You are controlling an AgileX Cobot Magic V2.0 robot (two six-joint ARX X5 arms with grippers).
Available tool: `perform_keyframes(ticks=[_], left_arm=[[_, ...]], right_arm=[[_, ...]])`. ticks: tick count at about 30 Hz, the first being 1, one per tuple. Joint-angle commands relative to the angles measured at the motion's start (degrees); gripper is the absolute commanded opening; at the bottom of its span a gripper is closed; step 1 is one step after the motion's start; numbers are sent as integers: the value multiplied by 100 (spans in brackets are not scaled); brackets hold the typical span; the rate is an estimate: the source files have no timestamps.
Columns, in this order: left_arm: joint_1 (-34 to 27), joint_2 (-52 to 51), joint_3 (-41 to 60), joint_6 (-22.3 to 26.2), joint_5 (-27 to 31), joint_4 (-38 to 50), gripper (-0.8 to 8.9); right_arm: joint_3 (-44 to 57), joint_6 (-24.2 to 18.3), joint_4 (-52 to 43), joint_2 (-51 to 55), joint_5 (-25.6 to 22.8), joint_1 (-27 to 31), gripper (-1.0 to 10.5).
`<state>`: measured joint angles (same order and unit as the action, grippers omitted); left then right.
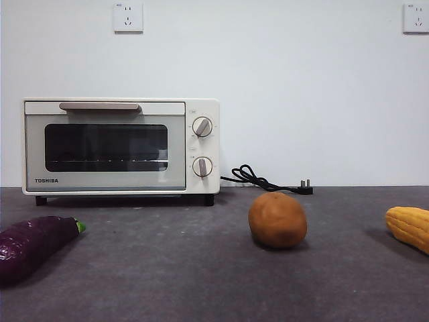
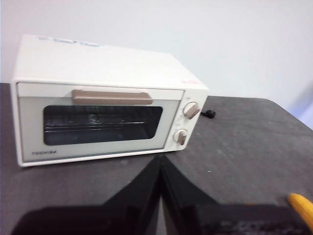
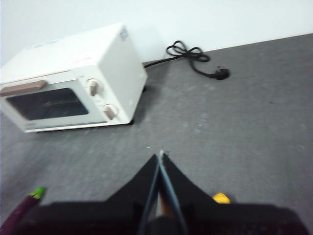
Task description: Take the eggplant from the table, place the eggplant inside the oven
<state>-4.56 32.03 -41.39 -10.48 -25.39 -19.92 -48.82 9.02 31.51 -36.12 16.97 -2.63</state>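
**Nothing grasped yet: oven door shut, eggplant waiting on the counter**

The counter [image 1: 201, 282] runs dark grey across the whole view, and the oven [image 1: 120, 146] stands at its back against the wall, door closed, handle bar along the top of the door, two knobs on the side nearer the potato. Its black power cord [image 1: 265, 180] lies unplugged just beside it. The eggplant [image 1: 33, 245] lies on the counter in front of the oven, toward its TOSHIBA corner, green stem tip pointing back at it. The potato [image 1: 277, 220] sits in front and well off to the knob side; the corn cob [image 1: 409, 228] lies further out that way.

Both arms hang above the counter facing the oven. The left end effector [image 2: 160, 164] is clenched and empty; the right end effector [image 3: 160, 159] looks clenched too, though blur makes that less sure.

The task appears to be at its very start. With the door shut, the next move likely calls for opening it by the handle or reaching for the eggplant, jaws parted first.
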Motion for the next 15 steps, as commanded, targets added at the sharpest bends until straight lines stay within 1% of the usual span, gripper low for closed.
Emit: perform_keyframes(ticks=[1, 4, 7, 12, 15], left_arm=[[0, 321, -564, 273, -175, -313, -6], [7, 673, -1207, 483, -212, -719, -6], [79, 966, -1810, 516, -223, -977, -6], [238, 1392, -2702, 603, -356, -1233, -6], [345, 1611, -3132, 669, -361, -1416, -6]], right_arm=[[-761, -354, 321, -466, 243, 0, -8], [-1561, -531, 682, -968, 586, -2, -8], [-2330, -612, 979, -1392, 929, -2, -8], [-3493, -629, 1478, -1897, 1322, -24, -8], [-4026, -632, 1751, -2109, 1453, -184, -8]])
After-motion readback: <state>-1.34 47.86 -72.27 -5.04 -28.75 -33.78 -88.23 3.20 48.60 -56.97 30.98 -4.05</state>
